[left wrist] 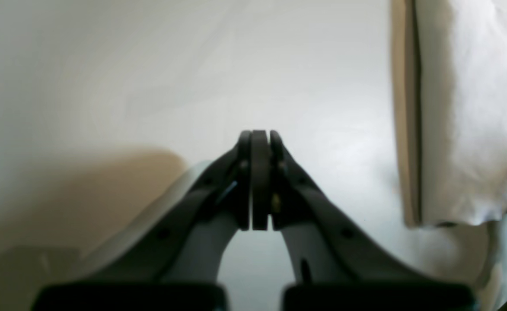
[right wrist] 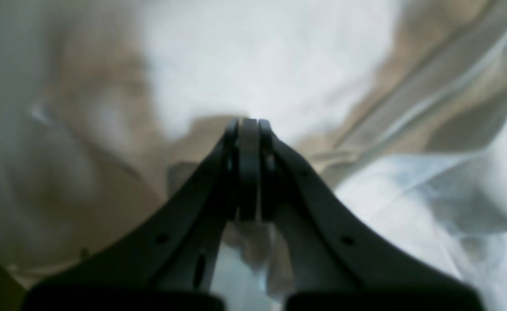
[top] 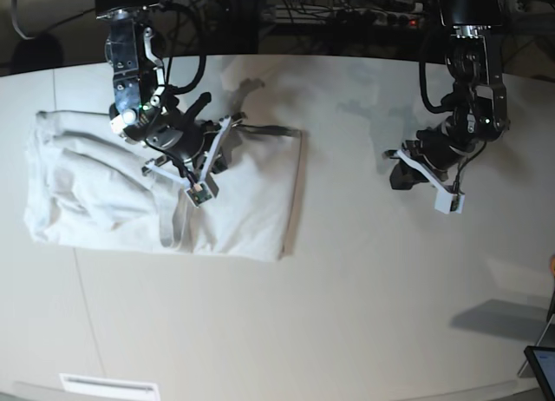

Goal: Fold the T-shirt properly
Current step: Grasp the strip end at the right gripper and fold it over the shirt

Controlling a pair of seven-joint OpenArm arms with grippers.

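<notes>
Soft white T-shirt [top: 165, 193], partly folded and creased, at the left of the off-white table [top: 347, 288].
Right gripper [right wrist: 248, 125] clenched above its rumpled folds; left gripper [left wrist: 259, 136] clenched empty over bare table, which only the base view places well apart.

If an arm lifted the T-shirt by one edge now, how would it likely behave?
The T-shirt would probably droop and partly unfold: its creases and soft layers suggest thin, limp fabric. It likely feels light, and, pushed, would bunch rather than slide as one piece.
</notes>
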